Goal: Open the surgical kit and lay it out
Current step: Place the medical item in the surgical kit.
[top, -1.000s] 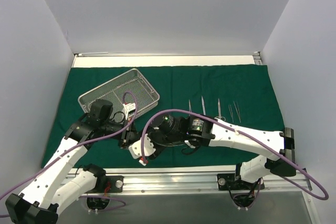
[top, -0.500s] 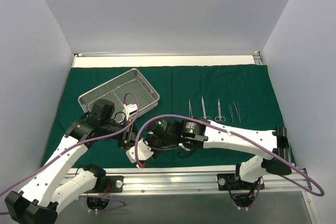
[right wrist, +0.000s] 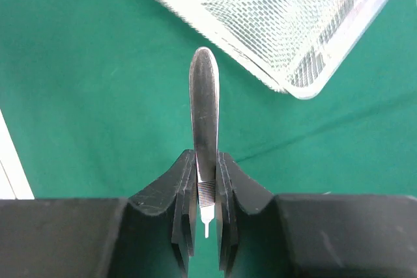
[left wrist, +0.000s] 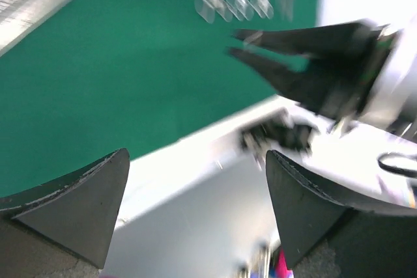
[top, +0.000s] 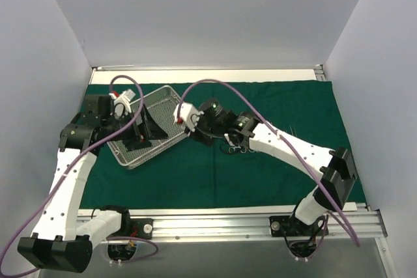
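The right gripper (right wrist: 206,168) is pinching a scalpel handle by its thin end, over the green drape (right wrist: 85,96) just beside the wire-mesh tray (right wrist: 215,40). With so slim a hold, it is risking swivelling or slipping out. The left gripper (left wrist: 195,161) is hanging open and empty nearby, risking a bump.

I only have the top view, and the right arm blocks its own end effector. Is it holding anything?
Observer: Yes. The right wrist view shows the right end effector shut on a scalpel handle.
Operator: Is it touching the tray?
Observer: No. Its rounded end stops just short of the tray, over bare cloth.
Operator: And the left side?
Observer: Its wrist view is blurred, but the left end effector is open and holds nothing.
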